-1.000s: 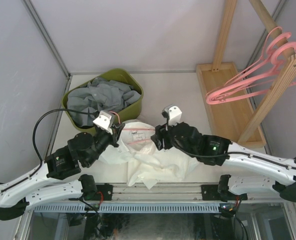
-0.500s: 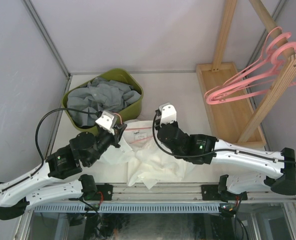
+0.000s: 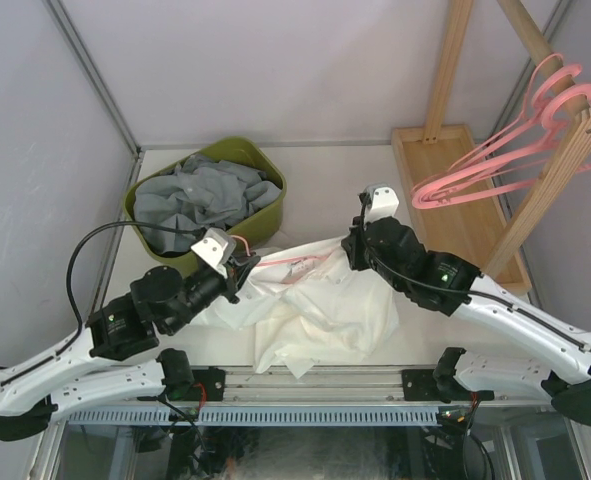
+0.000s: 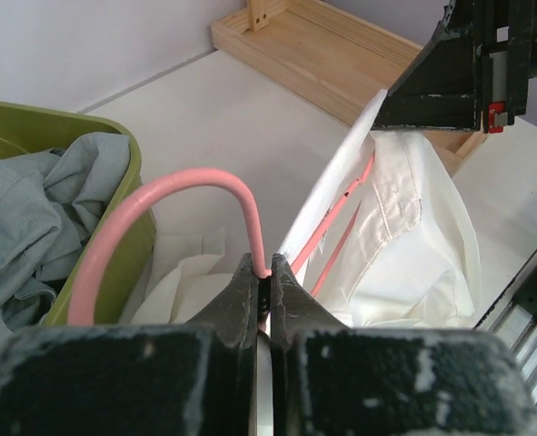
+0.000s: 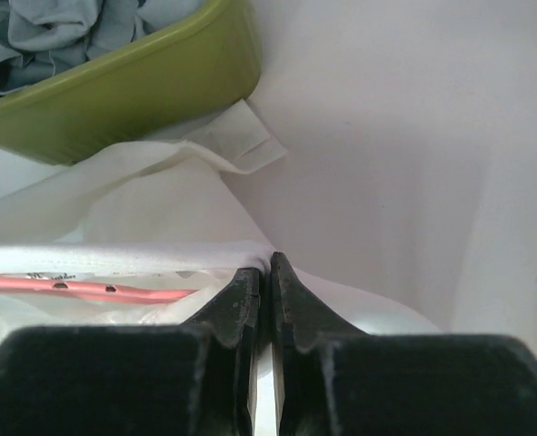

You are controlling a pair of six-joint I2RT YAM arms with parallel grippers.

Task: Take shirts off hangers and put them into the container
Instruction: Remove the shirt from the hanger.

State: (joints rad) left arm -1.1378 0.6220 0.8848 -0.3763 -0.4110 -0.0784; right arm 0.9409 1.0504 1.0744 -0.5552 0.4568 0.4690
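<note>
The left wrist and top views show the left gripper [image 4: 266, 277] clamped on the hook of a pink hanger [image 4: 195, 174]. All three views show the right gripper [image 5: 263, 272] pinched closed on the edge of the white shirt [image 5: 141, 209]. Overhead, that shirt is held stretched between them above the surface [image 3: 325, 188]. The tub [image 3: 267, 218] of grey shirts [image 3: 200, 195] is at 10 o'clock, and the wooden rack [image 3: 445, 190] with spare hangers [image 3: 495, 160] at 2 o'clock.

White table [image 3: 325, 180] bears olive container [image 3: 266, 221], wooden rack; cream shirt [image 3: 325, 315] is held above.
</note>
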